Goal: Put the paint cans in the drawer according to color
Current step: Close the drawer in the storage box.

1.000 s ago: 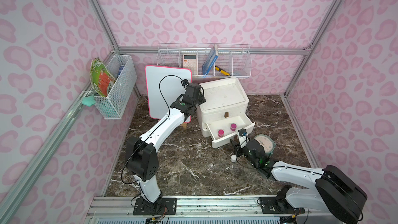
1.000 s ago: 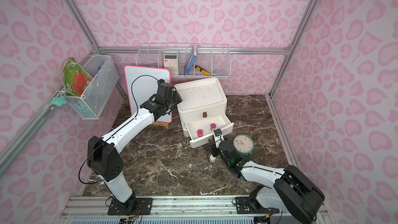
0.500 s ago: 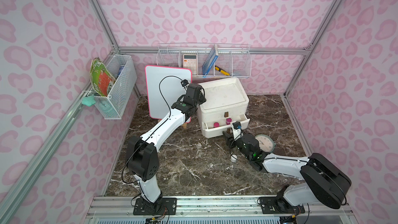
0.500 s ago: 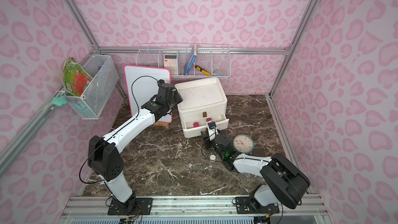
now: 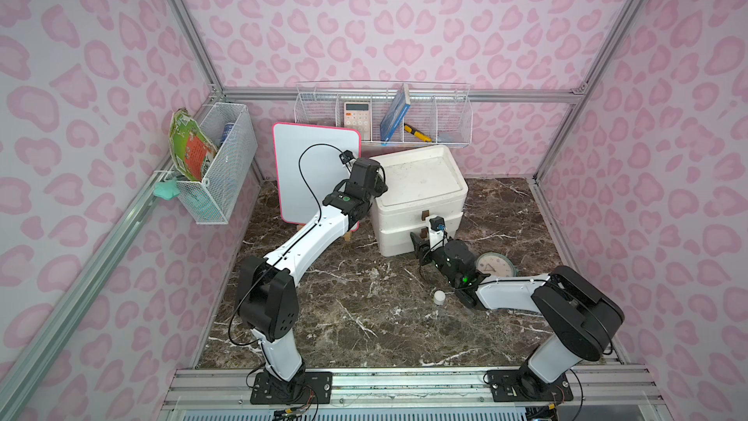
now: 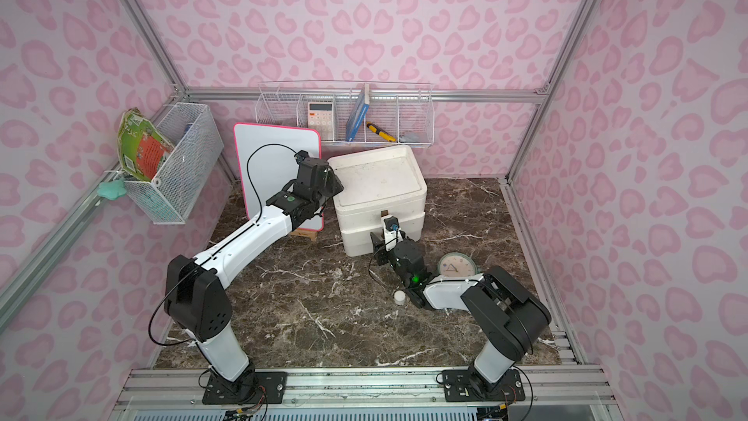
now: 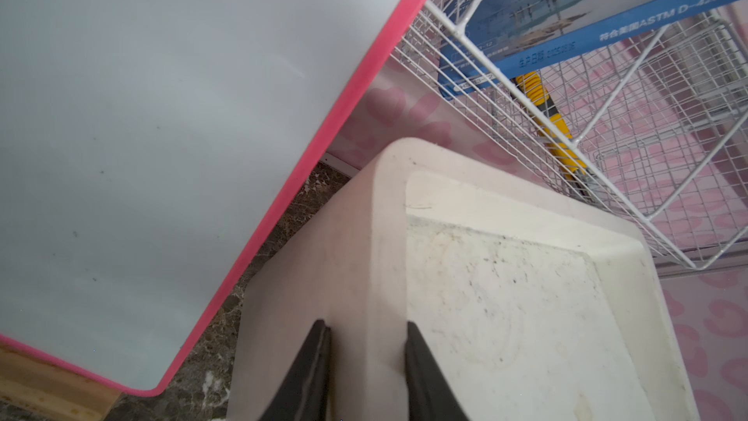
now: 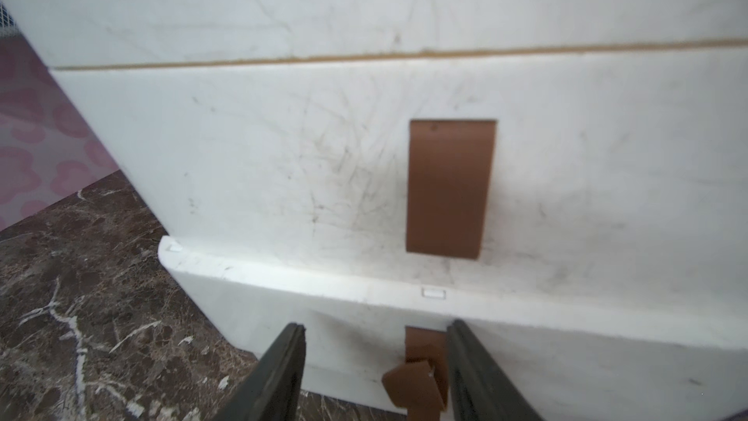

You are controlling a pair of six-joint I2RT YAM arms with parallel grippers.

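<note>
Paint can sits upright, lid up, lower-centre; we see left gripper clamping drawer unit, right gripper gaping.

lower drawer now nearly shut, right tool forward

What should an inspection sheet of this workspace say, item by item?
Surface: dark marble tabletop; no spill seen.
Job's things: drawer unit, upper drawer closed, lower one still slightly open; one white paint can stands loose on the tabletop beside the right arm; the other cans are not seen.
Clutter: clock lying by the right arm; whiteboard standing beside the drawer unit.
Grippers: left gripper, jaws clamped on the drawer unit's top rim; right gripper, jaws open, either side of the lower drawer's brown handle, not pinching it.
Cables: black cable loops from the left arm in front of the whiteboard; no snag seen.
Surroundings: wire basket on the back wall holds a calculator, blue box and yellow cutter; mesh basket on the side wall.
</note>
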